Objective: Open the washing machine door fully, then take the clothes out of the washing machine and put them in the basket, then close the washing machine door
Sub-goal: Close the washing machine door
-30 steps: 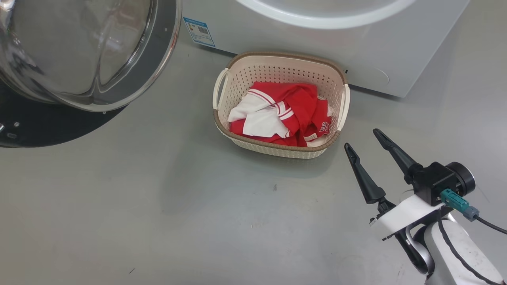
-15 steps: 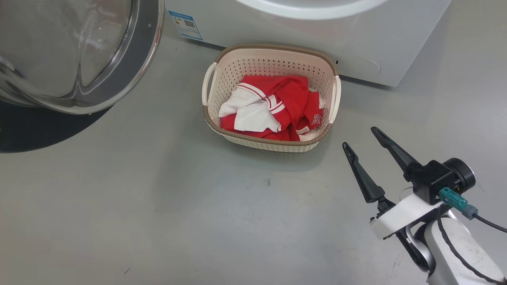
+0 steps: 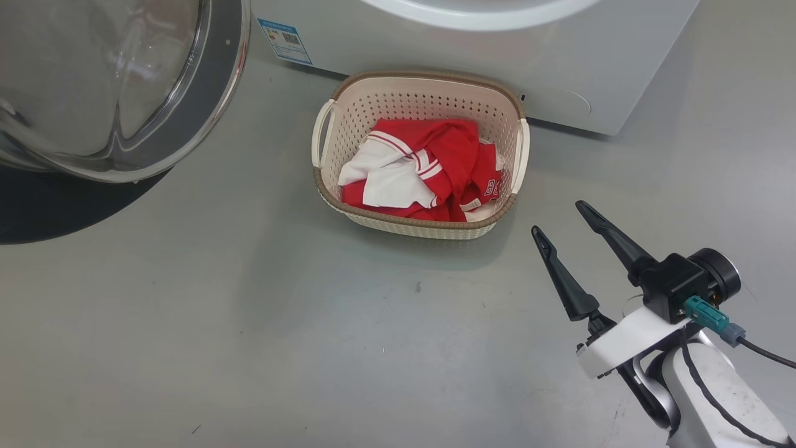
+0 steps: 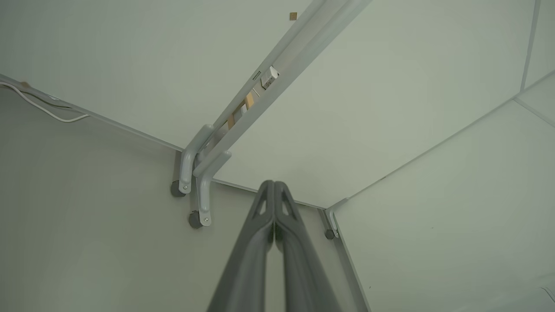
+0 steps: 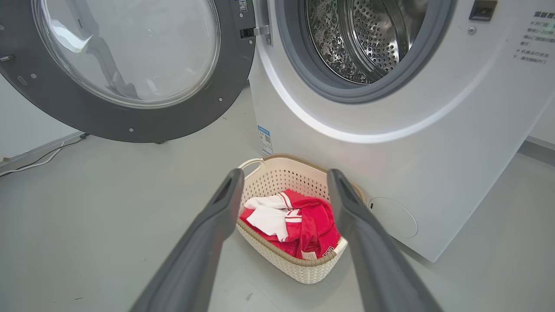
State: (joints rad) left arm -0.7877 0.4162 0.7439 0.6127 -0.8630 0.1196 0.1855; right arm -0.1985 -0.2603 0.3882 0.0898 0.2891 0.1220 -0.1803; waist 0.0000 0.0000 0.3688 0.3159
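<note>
**Op:** Anything change in the last second?

**Obs:** Mostly your head camera. The whole head view has slid: the basket (image 3: 429,77) and the washing machine door (image 3: 219,81) both drifted toward 10 o'clock together, so nothing on the floor (image 3: 249,323) moved.

**Op:** Where are the clothes?

**Obs:** The clothes (image 3: 457,152) are heaped in the basket, at 12 o'clock of the head view and hard against the front of the washing machine (image 3: 435,43). The part of the drum (image 5: 360,39) your right wrist view shows is bare steel.

**Op:** Pincers?

**Obs:** The right gripper (image 3: 558,218) is at 4 o'clock, fingers spread wide and holding nothing, near the basket's corner but not touching it. The left gripper (image 4: 273,185) is clenched on nothing and points at a wall corner.

**Op:** So what's left?

**Obs:** Unloading looks done. The door hangs wide open at 10 o'clock, well apart from either gripper, so I judge closing it is your next step.
</note>
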